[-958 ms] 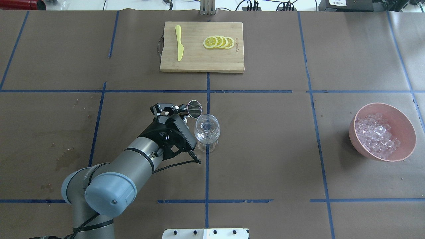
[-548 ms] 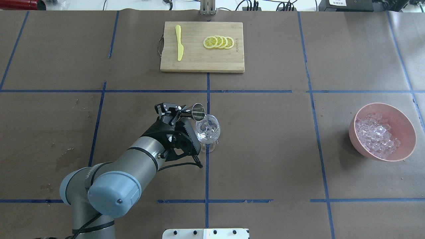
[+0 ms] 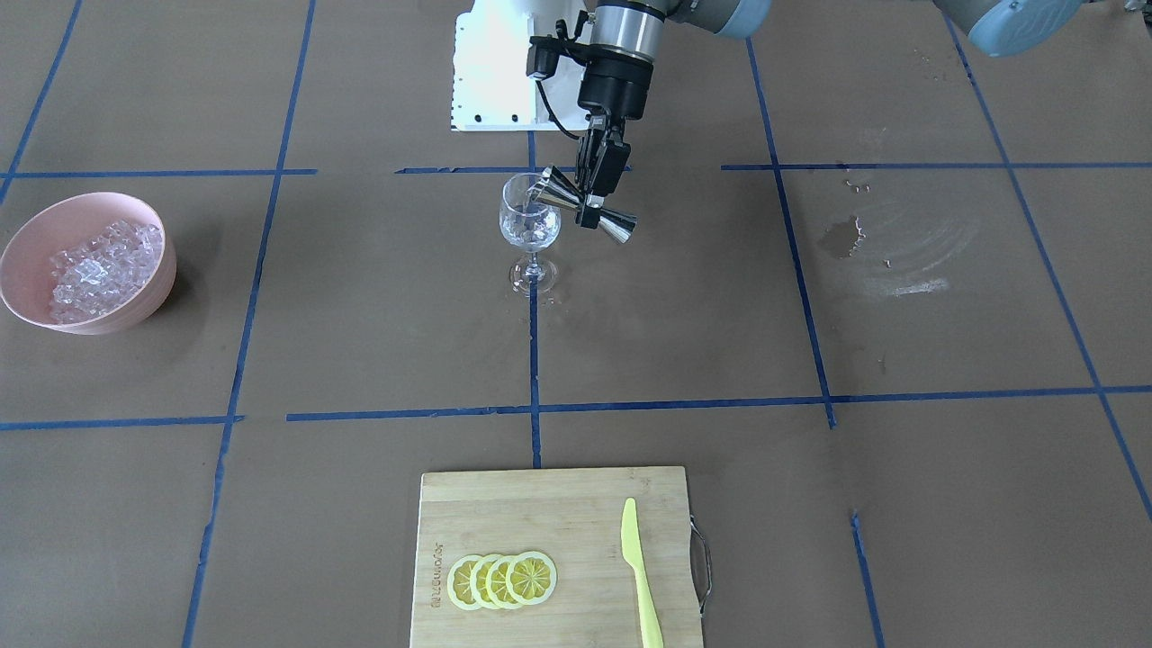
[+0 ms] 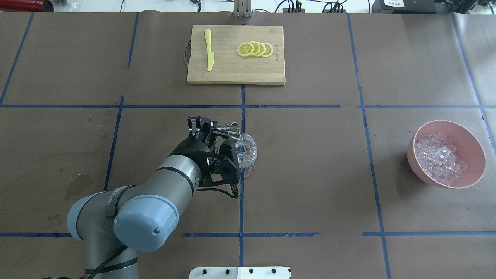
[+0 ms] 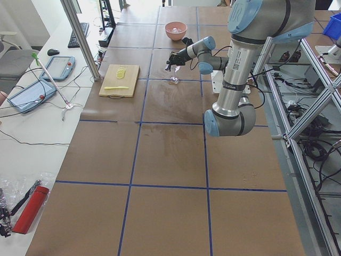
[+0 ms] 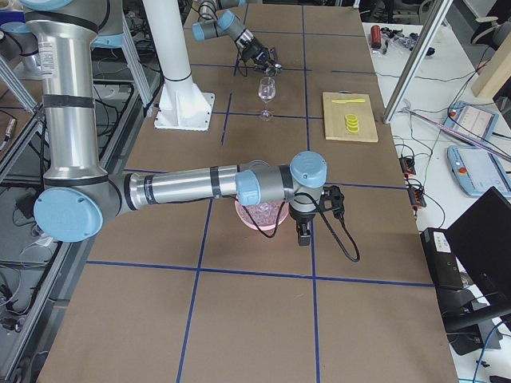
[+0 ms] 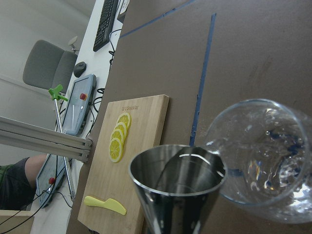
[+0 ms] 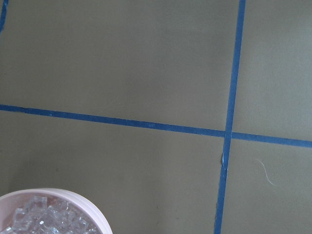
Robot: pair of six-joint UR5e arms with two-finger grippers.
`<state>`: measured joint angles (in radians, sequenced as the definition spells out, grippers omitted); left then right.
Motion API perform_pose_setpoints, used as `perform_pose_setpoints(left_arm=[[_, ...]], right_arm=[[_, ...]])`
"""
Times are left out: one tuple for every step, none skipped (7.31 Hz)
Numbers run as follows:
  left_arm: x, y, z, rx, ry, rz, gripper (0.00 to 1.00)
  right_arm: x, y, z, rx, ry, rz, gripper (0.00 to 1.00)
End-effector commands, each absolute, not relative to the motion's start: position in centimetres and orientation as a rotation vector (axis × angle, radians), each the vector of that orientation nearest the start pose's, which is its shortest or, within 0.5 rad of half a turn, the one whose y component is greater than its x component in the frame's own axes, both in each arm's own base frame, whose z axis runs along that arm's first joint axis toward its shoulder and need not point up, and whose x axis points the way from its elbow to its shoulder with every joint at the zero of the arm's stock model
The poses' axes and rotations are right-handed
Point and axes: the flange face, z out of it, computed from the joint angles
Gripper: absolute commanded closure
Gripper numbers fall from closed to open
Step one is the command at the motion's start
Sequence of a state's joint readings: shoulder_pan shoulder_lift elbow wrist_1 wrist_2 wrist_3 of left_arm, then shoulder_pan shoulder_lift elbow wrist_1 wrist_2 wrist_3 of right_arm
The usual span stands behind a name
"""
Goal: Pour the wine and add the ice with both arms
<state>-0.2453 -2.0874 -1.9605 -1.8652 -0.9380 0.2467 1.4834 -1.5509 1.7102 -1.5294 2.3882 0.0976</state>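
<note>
My left gripper (image 4: 215,131) is shut on the waist of a steel jigger (image 4: 233,130), tipped sideways with its mouth at the rim of the wine glass (image 4: 247,152). The front view shows the gripper (image 3: 596,191) above the jigger (image 3: 587,212), which leans into the glass (image 3: 529,223). The left wrist view shows the jigger (image 7: 178,181) beside the glass (image 7: 265,158), which holds clear bubbly liquid. Ice (image 4: 440,158) fills a pink bowl (image 4: 477,149). My right gripper (image 6: 303,236) hangs just past the bowl (image 6: 257,215); I cannot tell its state.
A wooden cutting board (image 4: 232,71) at the far middle carries lemon slices (image 4: 255,49) and a yellow knife (image 4: 209,54). The white pedestal (image 4: 240,272) sits at the near edge. A wet patch (image 3: 855,236) marks the paper on my left side.
My left wrist has rolled. The jigger has tipped further over, and its mouth has come to the glass rim.
</note>
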Motion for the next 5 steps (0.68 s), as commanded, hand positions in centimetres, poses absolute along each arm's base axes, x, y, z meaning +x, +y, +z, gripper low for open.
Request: perform_pose_setpoints(left_arm=[[50.1,-32.4,15.2,1.292,0.04,1.087,1.0],[50.3,-32.4,15.4,1.281,0.008,1.129,1.0],[50.4,-32.6,15.2,1.272,-0.043,1.192,1.0],[50.5,-32.7,14.5,1.26,-0.068,1.223,1.0],[50.5,-32.7,14.2,1.263,-0.071,1.226,1.0]], right_arm=[[1.6,-51.0,57.2,0.114,-0.829,-0.073,0.0],[1.6,-51.0,57.2,0.115,-0.829,-0.075,0.0],[1.6,-51.0,57.3,0.113,-0.83,-0.074,0.0],[1.5,-51.0,57.2,0.114,-0.83,-0.077,0.0],[1.5,-51.0,57.3,0.112,-0.83,-0.076,0.0]])
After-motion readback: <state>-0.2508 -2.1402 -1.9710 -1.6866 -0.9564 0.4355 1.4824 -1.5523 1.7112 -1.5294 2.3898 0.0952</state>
